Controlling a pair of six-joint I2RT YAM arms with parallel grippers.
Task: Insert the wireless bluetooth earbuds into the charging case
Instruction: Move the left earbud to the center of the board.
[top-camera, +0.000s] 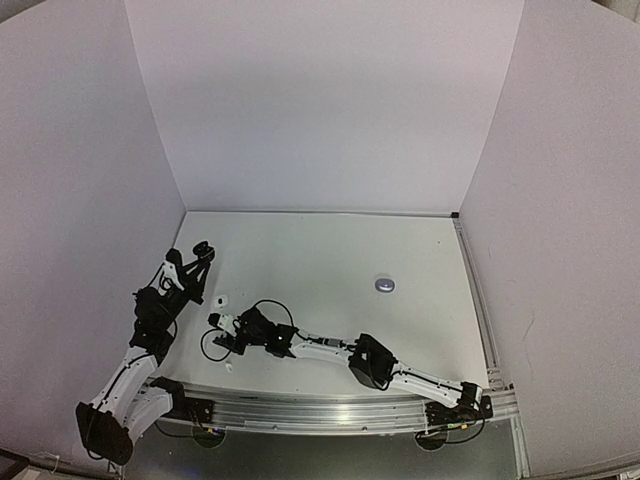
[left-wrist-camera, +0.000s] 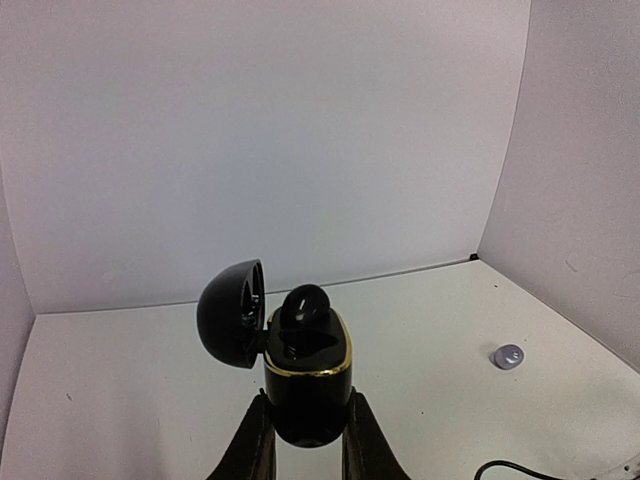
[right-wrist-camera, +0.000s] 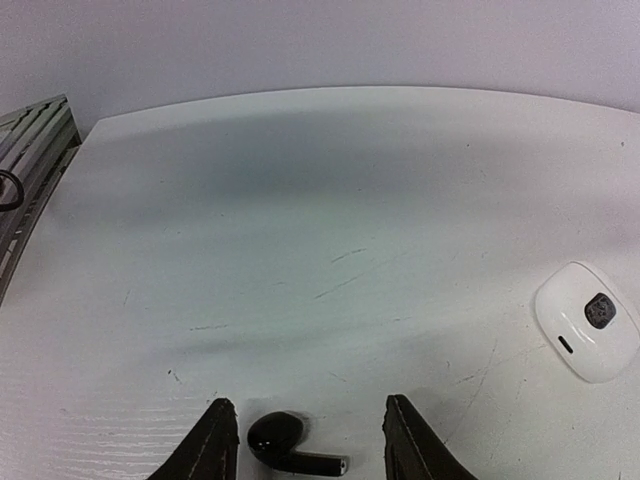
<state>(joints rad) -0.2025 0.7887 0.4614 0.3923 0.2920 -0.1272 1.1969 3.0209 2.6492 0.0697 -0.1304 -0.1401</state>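
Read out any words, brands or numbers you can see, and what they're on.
None can be read.
White pebble-shaped plastic case: small dark mark on top, too blurred to read.
Glossy black gold-rimmed case: no lettering shows.
Small grey round case: too small to tell.

White tabletop (top-camera: 330, 245) is sitting boxed in on three sides. Plain back panel (top-camera: 320, 100) is standing along the far edge, left panel (top-camera: 70, 180) and right panel (top-camera: 570, 250) along the sides. Ribbed metal rail (top-camera: 330, 408) is running along the near edge. Soft, even light is falling; faint scuffs (right-wrist-camera: 345, 285) are showing on the surface.
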